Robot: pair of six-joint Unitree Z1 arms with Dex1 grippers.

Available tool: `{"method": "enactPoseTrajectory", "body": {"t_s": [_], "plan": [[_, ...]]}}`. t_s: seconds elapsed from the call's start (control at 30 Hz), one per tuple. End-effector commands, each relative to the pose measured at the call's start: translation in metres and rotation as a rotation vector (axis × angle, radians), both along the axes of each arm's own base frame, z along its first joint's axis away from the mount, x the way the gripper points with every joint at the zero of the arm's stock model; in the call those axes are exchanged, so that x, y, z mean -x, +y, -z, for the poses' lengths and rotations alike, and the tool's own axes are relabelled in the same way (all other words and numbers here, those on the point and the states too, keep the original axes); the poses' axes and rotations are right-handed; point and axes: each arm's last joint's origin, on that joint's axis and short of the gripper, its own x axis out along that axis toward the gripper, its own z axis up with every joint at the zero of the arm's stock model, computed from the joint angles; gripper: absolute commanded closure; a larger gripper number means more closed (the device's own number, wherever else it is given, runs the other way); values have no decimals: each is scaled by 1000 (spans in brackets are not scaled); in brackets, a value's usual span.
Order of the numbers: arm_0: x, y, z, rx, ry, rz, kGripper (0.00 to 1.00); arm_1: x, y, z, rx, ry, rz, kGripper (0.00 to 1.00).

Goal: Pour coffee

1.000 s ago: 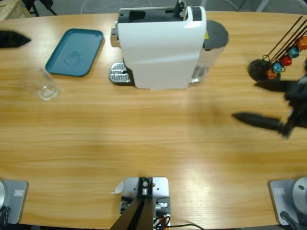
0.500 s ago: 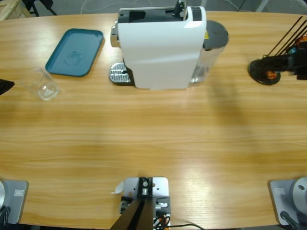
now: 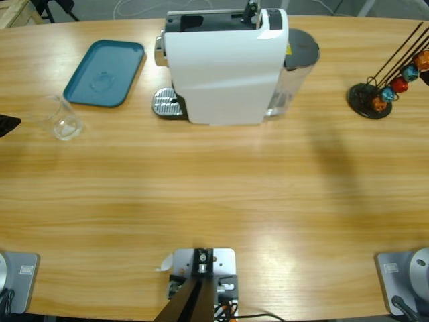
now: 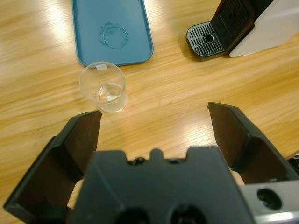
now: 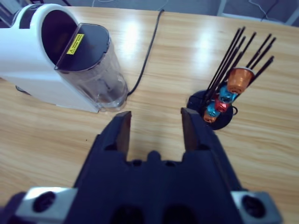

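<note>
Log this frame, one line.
left hand: open, facing cup | right hand: open, empty | cup: empty, beside tray

The long light-brown wooden table (image 3: 221,194) carries a white coffee machine with a grey water tank (image 3: 224,64) near its far edge. Left of the machine lies a flat teal plastic tray (image 3: 105,72), and just beside the tray stands an upright clear glass cup (image 3: 59,117). A black capsule rack with coloured pods (image 3: 385,84) stands at the right.

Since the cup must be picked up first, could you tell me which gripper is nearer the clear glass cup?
Left. The left gripper hovers open just short of the clear glass cup beside the teal tray; the right gripper is by the capsule rack.
</note>
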Motion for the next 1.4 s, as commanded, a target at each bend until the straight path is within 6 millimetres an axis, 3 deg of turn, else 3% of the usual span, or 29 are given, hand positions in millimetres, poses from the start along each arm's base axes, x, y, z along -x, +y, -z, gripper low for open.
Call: {"method": "enactPoseTrajectory", "body": {"t_s": [0.03, 0.17, 0.47, 0.83, 1.4], "plan": [[-1, -3, 17, -18, 34, 14, 0, -20, -10, 17, 35, 64, 157, 0], [-4, -5, 19, -23, 38, 17, 0, -34, -12, 26, 19, 110, 232, 23], [-7, -8, 24, -16, 29, 17, 0, -39, -25, 29, 15, 92, 332, 147], [-7, -8, 26, -13, 27, 17, 4, -73, -22, 43, 34, 125, 359, 147], [-8, -9, 27, -17, 30, 16, 4, -86, -28, 50, 47, 137, 413, 175]]}}
